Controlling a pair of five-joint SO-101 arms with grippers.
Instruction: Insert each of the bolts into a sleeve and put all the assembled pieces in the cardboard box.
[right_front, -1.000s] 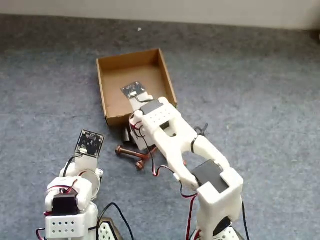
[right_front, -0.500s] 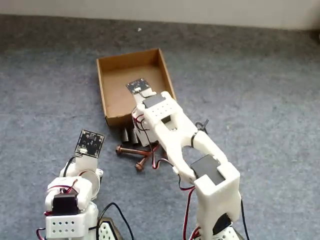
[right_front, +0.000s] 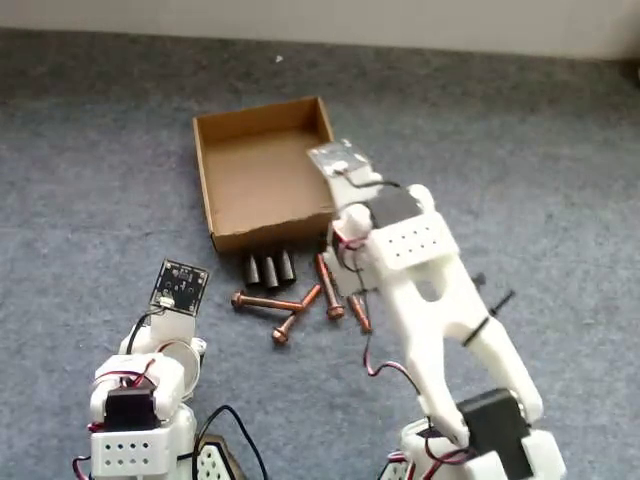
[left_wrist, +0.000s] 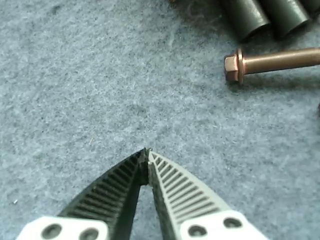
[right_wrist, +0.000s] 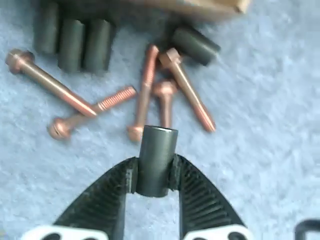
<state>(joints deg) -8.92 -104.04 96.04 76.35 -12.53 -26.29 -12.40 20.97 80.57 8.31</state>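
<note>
plainly, right hand (right_wrist: 154, 169) pinching sleeve (right_wrist: 159, 149), its lower end hidden, left hand (left_wrist: 146, 156) pressed together

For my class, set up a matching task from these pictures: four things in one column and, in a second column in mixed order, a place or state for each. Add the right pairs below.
Column one
1. left pincer
2. right pincer
3. cardboard box
4. row of three sleeves

Column two
A. lying on the carpet beside the box's near wall
B. shut, with nothing in it, above bare carpet
C. open at the top, nothing seen inside
D. shut on a dark sleeve

Pairs: 1-B, 2-D, 3-C, 4-A
</note>
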